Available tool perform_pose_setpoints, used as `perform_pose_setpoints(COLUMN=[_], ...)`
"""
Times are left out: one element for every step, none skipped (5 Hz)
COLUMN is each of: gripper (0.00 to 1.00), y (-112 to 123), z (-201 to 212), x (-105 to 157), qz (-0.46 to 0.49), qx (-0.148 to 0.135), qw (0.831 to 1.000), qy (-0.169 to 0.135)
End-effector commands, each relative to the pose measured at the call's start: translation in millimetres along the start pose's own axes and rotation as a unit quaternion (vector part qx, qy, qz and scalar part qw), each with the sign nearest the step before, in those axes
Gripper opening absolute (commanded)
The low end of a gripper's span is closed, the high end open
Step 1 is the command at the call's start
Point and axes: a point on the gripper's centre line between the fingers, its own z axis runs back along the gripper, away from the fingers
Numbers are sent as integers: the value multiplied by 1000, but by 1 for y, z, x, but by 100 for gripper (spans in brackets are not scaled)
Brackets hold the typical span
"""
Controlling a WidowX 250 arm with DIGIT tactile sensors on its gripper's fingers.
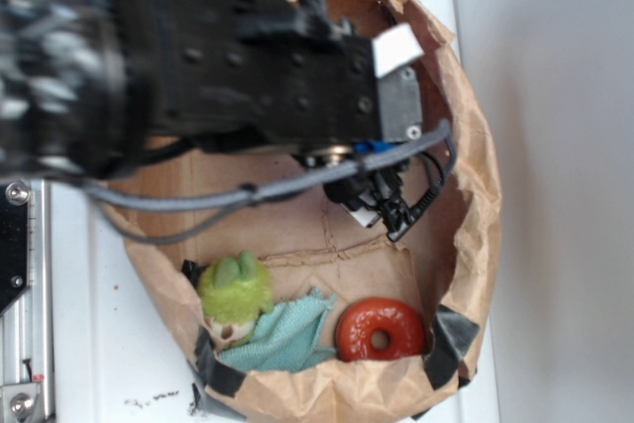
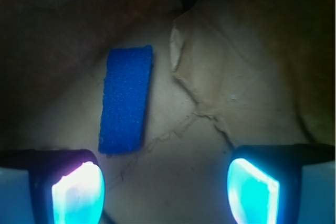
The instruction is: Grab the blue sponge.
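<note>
The blue sponge (image 2: 126, 100) is a flat bright blue rectangle lying on the brown paper floor of the bag, in the wrist view left of centre. My gripper (image 2: 165, 187) hangs above the floor with its jaws wide apart and nothing between them. The sponge's near end lies just ahead of the left fingertip (image 2: 79, 192). In the exterior view the gripper (image 1: 376, 200) is under the black arm inside the bag, and the sponge is hidden there except perhaps a sliver of blue by the wrist.
A brown paper bag (image 1: 475, 146) with rolled walls surrounds the workspace. At its near side lie a green plush toy (image 1: 236, 289), a pale teal cloth (image 1: 287, 336) and a red ring (image 1: 381, 329). A paper flap (image 2: 231, 82) lies right of the sponge.
</note>
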Motion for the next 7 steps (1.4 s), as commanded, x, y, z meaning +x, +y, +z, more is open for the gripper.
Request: perform_pose_setpoints(gripper=[100, 100, 100, 100, 100, 100, 100], y=[2, 4, -1, -3, -6, -10, -16], z=[-6, -7, -14, -20, -18, -26, -39], x=[11, 15, 17, 16, 17, 20, 19], qz=[11, 38, 39, 61, 64, 78, 72], qx=[15, -17, -34, -40, -55, -56, -42], qw=[999, 998, 997, 997, 996, 995, 995], qy=[-37, -39, -49, -28, -28, -40, -53])
